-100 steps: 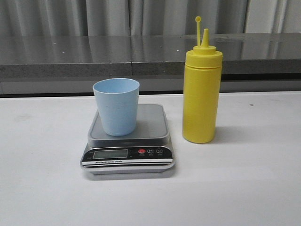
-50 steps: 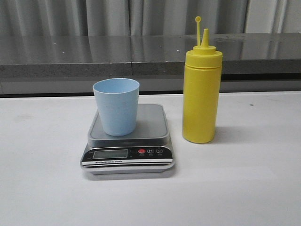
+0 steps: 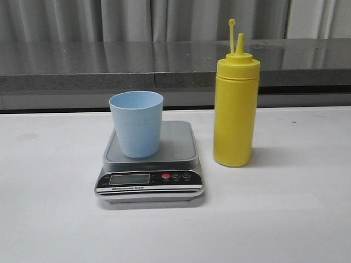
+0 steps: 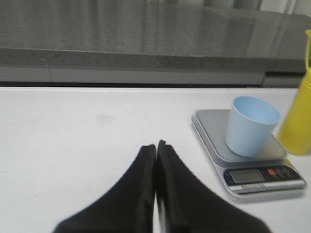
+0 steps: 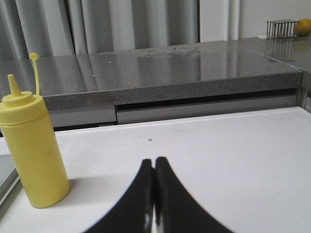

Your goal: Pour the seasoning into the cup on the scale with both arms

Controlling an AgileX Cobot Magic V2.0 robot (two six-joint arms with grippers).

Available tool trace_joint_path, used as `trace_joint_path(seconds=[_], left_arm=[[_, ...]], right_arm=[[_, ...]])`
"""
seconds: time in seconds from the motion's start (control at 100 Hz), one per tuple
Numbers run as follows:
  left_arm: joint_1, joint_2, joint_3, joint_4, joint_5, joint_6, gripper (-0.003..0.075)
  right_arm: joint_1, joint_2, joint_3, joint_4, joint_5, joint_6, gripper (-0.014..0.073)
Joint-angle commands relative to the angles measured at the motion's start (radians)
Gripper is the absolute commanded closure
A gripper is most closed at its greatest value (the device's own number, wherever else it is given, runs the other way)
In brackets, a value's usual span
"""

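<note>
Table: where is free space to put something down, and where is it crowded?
The white table is bare left of the scale, in front of it, and right of the seasoning bottle. It is crowded in the middle: the cup stands on the scale, and only a narrow gap separates scale and bottle.

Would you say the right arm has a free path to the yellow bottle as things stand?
Probably yes: the right gripper is shut and off the yellow bottle, with only bare table between them; it must open first.
</note>
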Motion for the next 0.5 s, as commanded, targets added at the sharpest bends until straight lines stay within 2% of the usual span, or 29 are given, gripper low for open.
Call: trace_joint_path(seconds=[0.0, 0.13, 0.24, 0.36, 0.49], left_arm=[[0.073, 0.015, 0.015, -0.02, -0.184, 0.053, 0.074], [0.152, 0.015, 0.073, -0.02, -0.276, 0.18, 0.074], [0.182, 0.015, 0.131, -0.02, -0.374, 0.186, 0.074], [0.202, 0.006, 0.201, -0.02, -0.554, 0.186, 0.074], [0.203, -0.034, 0.264, -0.02, -0.565, 0.184, 0.074]], right_arm=[[-0.004, -0.024, -0.015, 0.001, -0.072, -0.009, 0.0654], [-0.004, -0.024, -0.015, 0.001, -0.072, -0.009, 0.0654], [-0.004, -0.024, -0.015, 0.001, -0.072, -0.009, 0.0654], [-0.004, -0.024, -0.015, 0.001, -0.072, -0.009, 0.0654], [-0.004, -0.024, -0.015, 0.001, -0.072, -0.009, 0.0654]])
